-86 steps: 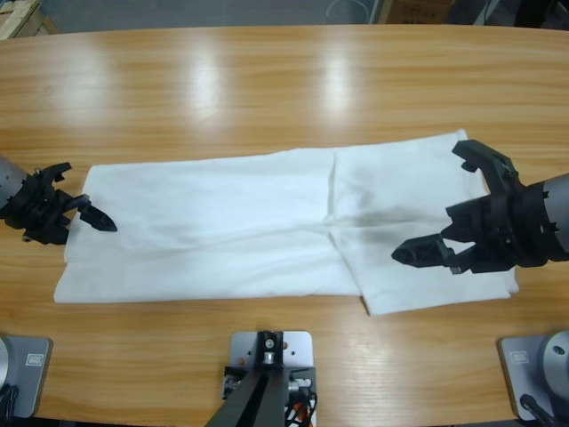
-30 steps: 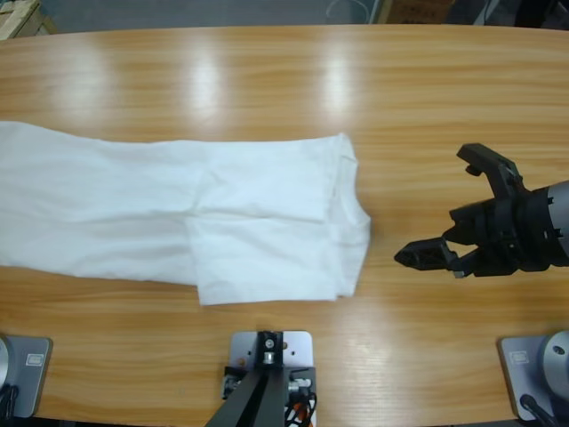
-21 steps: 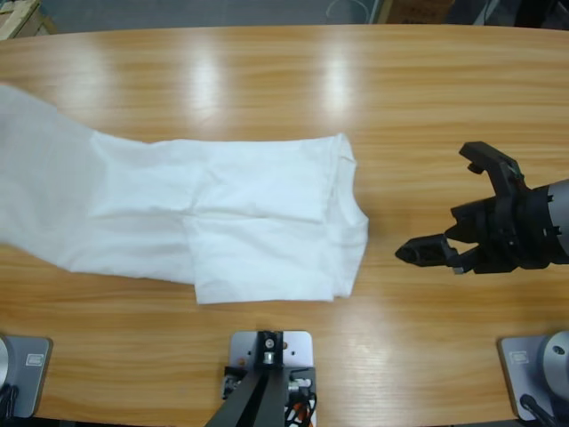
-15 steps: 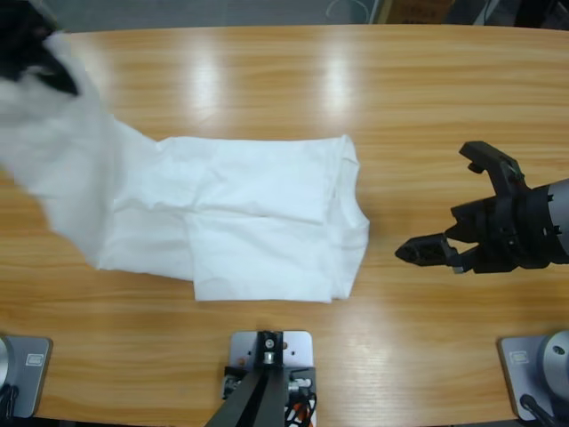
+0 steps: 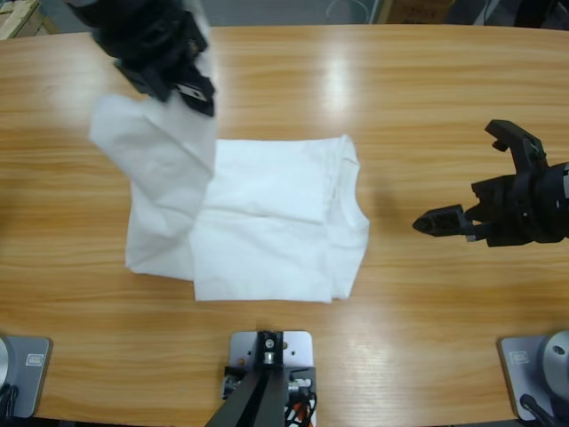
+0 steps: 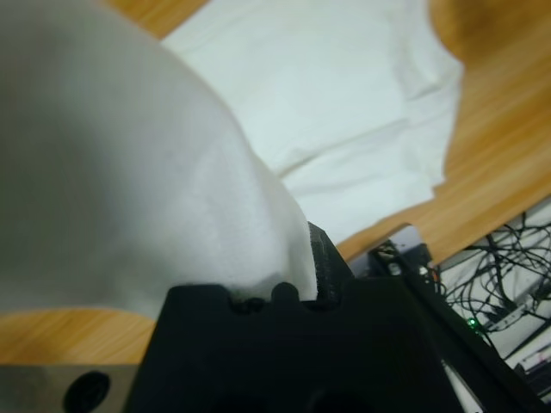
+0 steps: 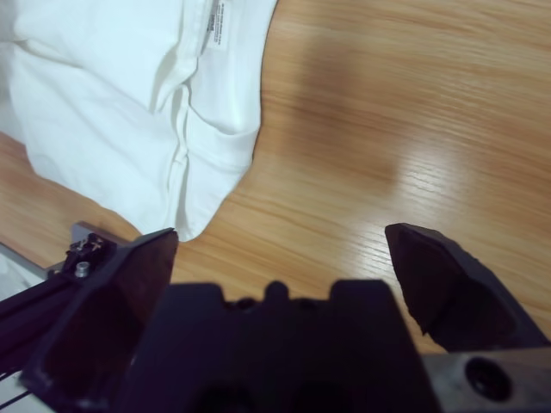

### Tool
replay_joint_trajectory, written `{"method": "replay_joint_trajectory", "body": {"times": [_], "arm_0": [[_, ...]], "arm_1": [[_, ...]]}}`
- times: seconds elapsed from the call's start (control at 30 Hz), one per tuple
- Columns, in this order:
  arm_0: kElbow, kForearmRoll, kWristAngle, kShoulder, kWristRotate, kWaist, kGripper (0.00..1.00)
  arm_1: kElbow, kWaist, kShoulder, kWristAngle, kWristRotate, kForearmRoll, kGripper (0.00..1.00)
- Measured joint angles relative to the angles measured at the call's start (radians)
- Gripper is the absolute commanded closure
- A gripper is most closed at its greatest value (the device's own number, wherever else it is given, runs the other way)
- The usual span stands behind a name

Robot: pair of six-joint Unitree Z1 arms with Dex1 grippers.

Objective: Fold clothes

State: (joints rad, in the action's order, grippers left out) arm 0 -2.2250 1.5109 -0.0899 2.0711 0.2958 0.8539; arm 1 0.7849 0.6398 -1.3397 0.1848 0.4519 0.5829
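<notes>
Closest under the high camera, one end of the thin white cotton short-sleeved T-shirt (image 5: pixel 276 222), pinched in the closed left gripper (image 5: pixel 197 96) and hanging limp: judged light and floppy, so best gripped at a hem or corner. Farther down, flat and doubled on the long wooden table (image 5: pixel 400 89), with the right gripper (image 5: pixel 455 174) spread wide, empty, well apart. Only in the left wrist view, cloth bunched at the jaws; only in the right, a small neck label (image 7: pixel 213 17).

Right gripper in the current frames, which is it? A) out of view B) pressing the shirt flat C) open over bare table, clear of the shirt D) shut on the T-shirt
C: the right gripper has its jaws spread over bare wood, apart from the T-shirt.
</notes>
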Motion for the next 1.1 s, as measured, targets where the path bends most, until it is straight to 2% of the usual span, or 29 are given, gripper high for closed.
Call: {"method": "replay_joint_trajectory", "body": {"times": [0.2,0.57,1.1], "arm_0": [[-0.068,0.000,-0.019,0.071,0.011,0.059,1.000],[-0.148,0.000,-0.059,0.178,0.020,0.061,1.000],[-0.273,0.000,-0.140,0.242,0.059,0.098,0.993]], "arm_1": [[0.000,-0.002,0.000,0.000,-0.001,0.000,0.000],[0.000,-0.002,-0.001,0.000,-0.008,0.001,0.000],[0.000,-0.002,-0.002,0.000,-0.014,0.005,0.000]]}}
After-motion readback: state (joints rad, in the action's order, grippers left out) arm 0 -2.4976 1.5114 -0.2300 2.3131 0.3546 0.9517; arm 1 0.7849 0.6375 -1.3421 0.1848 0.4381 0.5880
